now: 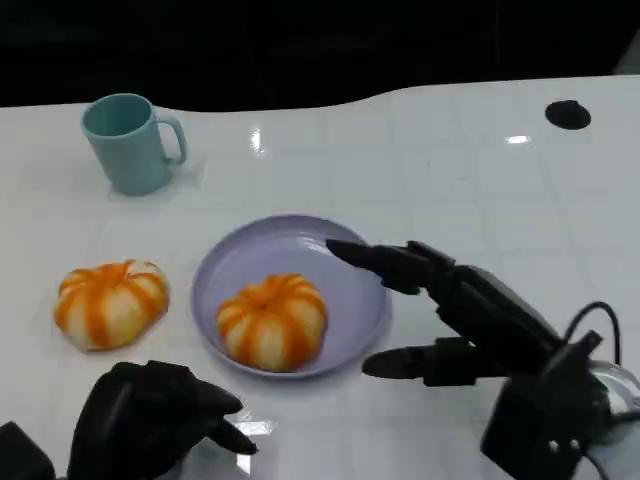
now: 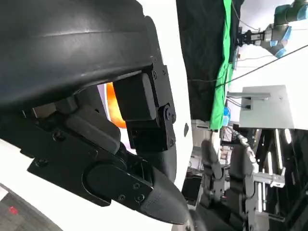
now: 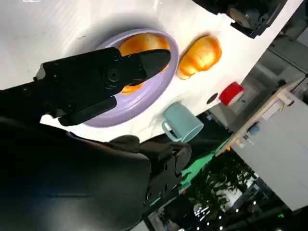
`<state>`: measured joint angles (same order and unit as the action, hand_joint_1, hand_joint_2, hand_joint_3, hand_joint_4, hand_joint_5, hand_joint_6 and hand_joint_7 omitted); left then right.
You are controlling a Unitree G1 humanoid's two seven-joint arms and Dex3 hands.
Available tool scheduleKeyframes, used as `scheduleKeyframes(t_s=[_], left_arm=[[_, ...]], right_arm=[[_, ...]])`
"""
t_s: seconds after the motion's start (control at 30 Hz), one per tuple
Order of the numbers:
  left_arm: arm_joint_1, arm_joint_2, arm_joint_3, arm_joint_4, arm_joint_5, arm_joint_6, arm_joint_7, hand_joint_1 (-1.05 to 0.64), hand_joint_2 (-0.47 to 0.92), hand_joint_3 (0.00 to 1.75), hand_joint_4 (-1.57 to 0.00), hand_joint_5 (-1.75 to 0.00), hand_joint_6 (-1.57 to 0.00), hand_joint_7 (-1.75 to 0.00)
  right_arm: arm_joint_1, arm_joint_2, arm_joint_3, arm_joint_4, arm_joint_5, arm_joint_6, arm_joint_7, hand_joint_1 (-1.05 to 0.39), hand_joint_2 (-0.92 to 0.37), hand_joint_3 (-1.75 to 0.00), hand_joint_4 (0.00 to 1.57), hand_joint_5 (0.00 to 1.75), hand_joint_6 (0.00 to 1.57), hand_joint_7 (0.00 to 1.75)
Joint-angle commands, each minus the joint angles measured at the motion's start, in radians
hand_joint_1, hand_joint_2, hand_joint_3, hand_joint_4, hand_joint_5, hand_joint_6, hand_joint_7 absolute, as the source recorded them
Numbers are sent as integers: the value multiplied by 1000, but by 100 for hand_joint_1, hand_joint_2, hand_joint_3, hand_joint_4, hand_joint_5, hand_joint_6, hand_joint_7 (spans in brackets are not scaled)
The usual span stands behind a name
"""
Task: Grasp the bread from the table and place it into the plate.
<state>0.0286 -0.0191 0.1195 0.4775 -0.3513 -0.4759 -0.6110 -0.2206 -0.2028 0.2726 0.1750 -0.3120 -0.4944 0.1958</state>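
No text, label, brand, number or sign can be read on anything here.

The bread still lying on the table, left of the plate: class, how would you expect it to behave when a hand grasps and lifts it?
The bread on the table looks puffy and rounded, so it probably gives under the fingers and is light for its size. Its flat underside suggests it would sit, not roll. The ridged, matt crust should offer some grip.
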Motion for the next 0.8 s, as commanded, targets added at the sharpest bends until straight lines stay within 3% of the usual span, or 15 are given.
scheduleKeyframes(t_s=[0.03, 0.1, 0.13, 0.2, 0.3, 0.53, 0.67, 0.8], left_arm=[[4, 9, 4, -2, 2, -2, 5, -105, 78, 0, -157, -36, -157, -11], [5, 8, 3, -3, 3, -1, 7, -105, 78, 0, -157, -36, -157, -11], [5, 8, 3, -4, 4, 0, 8, -105, 78, 0, -157, -36, -157, -11], [4, 8, 2, -3, 3, 2, 7, -105, 78, 0, -157, -36, -157, -11], [3, 8, 2, -2, 6, 0, 9, -105, 79, 0, -157, -36, -157, -11], [4, 7, 2, -6, 6, 3, 9, -105, 79, 0, -157, -36, -157, -11], [4, 5, 1, -5, 7, 0, 10, -105, 79, 0, -157, -36, -157, -11], [5, 6, 3, -3, 9, -3, 11, -105, 79, 0, -157, -36, -157, -11]], right_arm=[[67, -15, -45, -40, 55, -57, -23, -2, -91, -1, 29, 86, 64, 24], [99, -14, -61, -59, 68, -69, -30, 5, -92, -4, 41, 95, 74, 31], [116, -16, -67, -75, 75, -63, -29, 7, -85, -19, 44, 102, 75, 40], [147, -21, -78, -107, 110, -49, -10, 11, -60, -80, 53, 116, 73, 66], [193, -26, -94, -165, 166, 18, 26, 14, -53, -105, 56, 130, 69, 89], [280, -13, -115, -293, 255, 151, 58, 9, -55, -114, 51, 169, 52, 140], [343, -6, -117, -405, 288, 278, 65, 7, -58, -114, 59, 174, 53, 149], [393, 22, -121, -456, 285, 322, 36, 6, -59, -114, 69, 175, 59, 152]])
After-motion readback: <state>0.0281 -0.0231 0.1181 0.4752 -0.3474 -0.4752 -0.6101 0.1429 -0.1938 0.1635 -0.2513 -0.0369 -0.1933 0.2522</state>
